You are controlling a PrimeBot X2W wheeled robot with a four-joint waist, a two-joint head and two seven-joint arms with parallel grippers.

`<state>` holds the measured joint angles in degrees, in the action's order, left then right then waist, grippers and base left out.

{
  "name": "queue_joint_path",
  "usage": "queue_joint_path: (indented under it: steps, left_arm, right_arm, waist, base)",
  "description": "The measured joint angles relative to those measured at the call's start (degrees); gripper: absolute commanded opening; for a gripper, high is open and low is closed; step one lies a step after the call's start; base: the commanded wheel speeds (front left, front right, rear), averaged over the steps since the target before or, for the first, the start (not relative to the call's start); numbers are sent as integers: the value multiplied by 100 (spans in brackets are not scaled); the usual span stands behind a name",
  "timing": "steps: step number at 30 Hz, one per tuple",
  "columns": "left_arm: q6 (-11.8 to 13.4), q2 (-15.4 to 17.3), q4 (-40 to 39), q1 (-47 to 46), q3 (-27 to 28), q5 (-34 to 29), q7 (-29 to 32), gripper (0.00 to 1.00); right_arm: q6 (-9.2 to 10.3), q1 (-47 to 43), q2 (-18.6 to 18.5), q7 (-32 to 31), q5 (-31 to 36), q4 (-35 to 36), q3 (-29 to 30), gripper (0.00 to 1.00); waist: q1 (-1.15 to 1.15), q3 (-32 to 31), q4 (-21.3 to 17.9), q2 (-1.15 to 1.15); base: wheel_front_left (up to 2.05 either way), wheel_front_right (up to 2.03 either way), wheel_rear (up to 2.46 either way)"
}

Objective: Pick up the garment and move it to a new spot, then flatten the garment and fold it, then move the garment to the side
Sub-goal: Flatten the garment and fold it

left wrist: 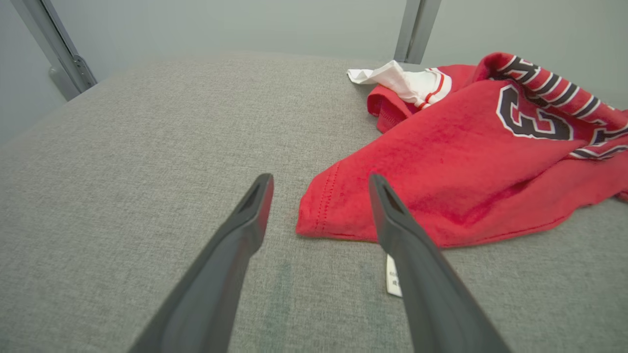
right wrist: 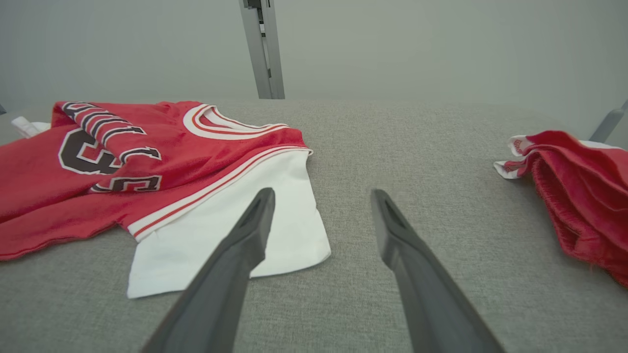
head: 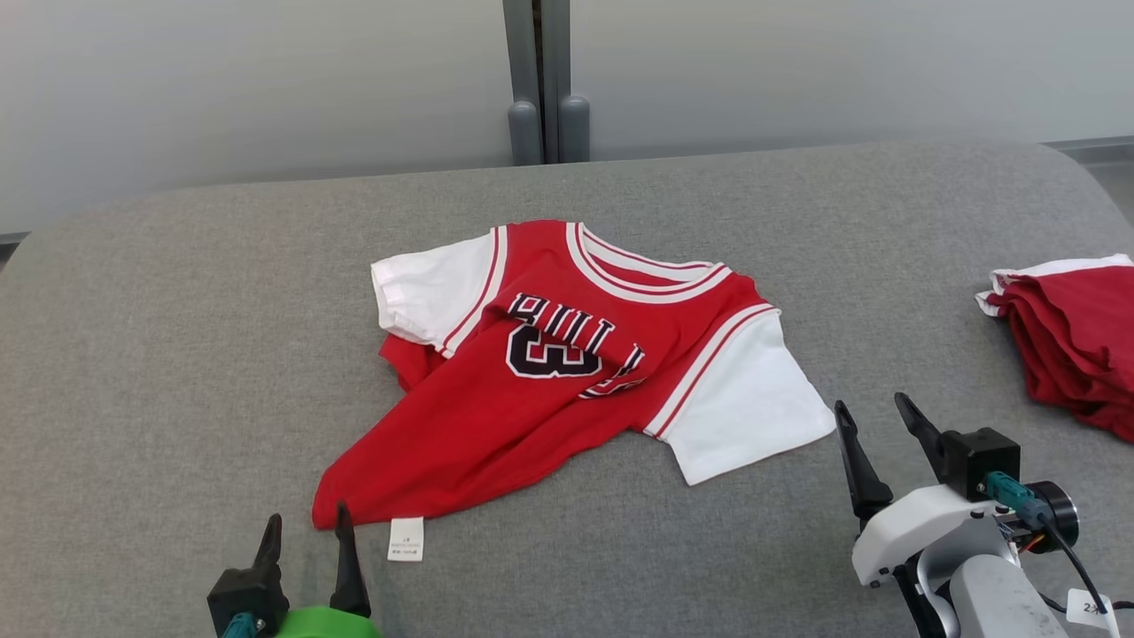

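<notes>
Red jersey (head: 549,381) lying rumpled at the middle of the grey pad (head: 177,310), its lower corner just ahead of the left gripper (head: 307,514), fingers apart and empty; right gripper (head: 871,401), likewise spread and empty, beside the white sleeve (head: 744,399); red pile (head: 1072,346) at far right.

Gray fabric tabletop (head: 177,354), red cloth pile (head: 1081,346) rt edge, metal post (head: 549,80) bkgd
</notes>
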<state>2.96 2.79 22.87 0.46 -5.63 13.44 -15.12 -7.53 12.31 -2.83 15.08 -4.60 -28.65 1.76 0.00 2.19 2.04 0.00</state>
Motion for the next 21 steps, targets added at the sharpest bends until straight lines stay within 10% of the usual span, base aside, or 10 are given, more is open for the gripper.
queue_joint_path:
  steps: [21]
  left_arm:
    - [14, -1, 1104, -940, -10, 136, -3, 100]
  right_arm:
    - [0, 695, 1, 0, 246, -550, -86, 100]
  waist:
    - [0, 1013, 37, 0]
  base:
    - [0, 0, 0]
